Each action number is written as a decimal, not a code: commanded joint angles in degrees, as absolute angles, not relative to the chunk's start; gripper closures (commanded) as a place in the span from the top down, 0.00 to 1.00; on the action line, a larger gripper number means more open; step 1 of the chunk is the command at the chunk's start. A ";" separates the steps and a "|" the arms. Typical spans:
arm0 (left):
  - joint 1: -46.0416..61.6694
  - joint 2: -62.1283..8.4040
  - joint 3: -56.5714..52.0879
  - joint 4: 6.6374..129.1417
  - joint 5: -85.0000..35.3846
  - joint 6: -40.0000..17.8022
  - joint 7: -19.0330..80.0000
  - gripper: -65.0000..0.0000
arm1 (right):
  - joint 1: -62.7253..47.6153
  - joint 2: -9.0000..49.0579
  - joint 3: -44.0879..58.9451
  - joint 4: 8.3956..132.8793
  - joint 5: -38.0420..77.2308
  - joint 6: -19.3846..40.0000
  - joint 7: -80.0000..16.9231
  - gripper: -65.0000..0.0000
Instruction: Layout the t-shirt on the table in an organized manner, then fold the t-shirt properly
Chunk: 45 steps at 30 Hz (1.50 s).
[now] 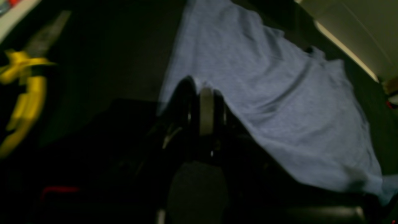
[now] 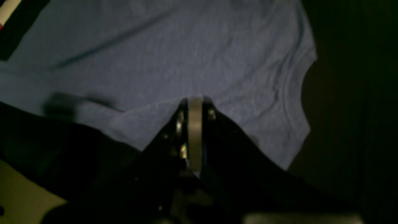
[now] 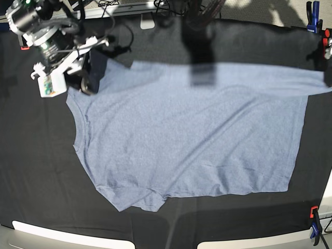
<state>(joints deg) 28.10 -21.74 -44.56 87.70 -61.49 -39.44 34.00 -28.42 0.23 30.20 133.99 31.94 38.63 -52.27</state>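
Note:
The blue-grey t-shirt (image 3: 192,140) lies spread on the black table (image 3: 31,181), collar to the left and hem to the right, plain side up. Its far edge is raised in a taut band that runs to the right border of the base view. My right gripper (image 2: 195,99) is shut on the shirt's edge (image 2: 171,56) near the curved collar (image 2: 303,84); in the base view it sits at the far left corner (image 3: 96,72). My left gripper (image 1: 205,85) is shut on another edge of the shirt (image 1: 264,93). Its tips do not show clearly in the base view.
A blurred dark arm shape (image 3: 201,57) crosses the far edge at top centre. A yellow-handled clamp (image 1: 25,90) hangs left of my left gripper. Blue clamps (image 3: 313,13) (image 3: 315,231) and a red one (image 3: 327,44) grip the table's right side. Pale boards (image 3: 67,233) line the front edge.

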 commanded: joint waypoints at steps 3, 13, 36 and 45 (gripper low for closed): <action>26.20 -22.63 -43.57 88.47 -59.53 -40.00 31.81 0.00 | -28.40 0.97 30.28 135.00 33.17 38.57 -48.88 0.00; 22.70 -22.57 -42.96 88.47 -55.40 -36.01 29.87 0.00 | -24.08 4.38 25.04 128.38 30.89 38.57 -46.87 0.00; 19.42 -19.70 -41.28 88.47 -50.24 -36.01 26.87 0.00 | -3.62 11.60 11.92 106.15 24.21 38.54 -44.88 0.00; 15.86 -19.68 -35.31 88.47 -39.22 -27.77 23.44 0.00 | 1.06 13.43 10.50 100.82 24.03 38.54 -44.51 0.00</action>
<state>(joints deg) 16.29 -18.74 -35.14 87.66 -38.17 -27.42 24.88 -0.10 12.93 10.37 99.92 22.92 38.44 -46.15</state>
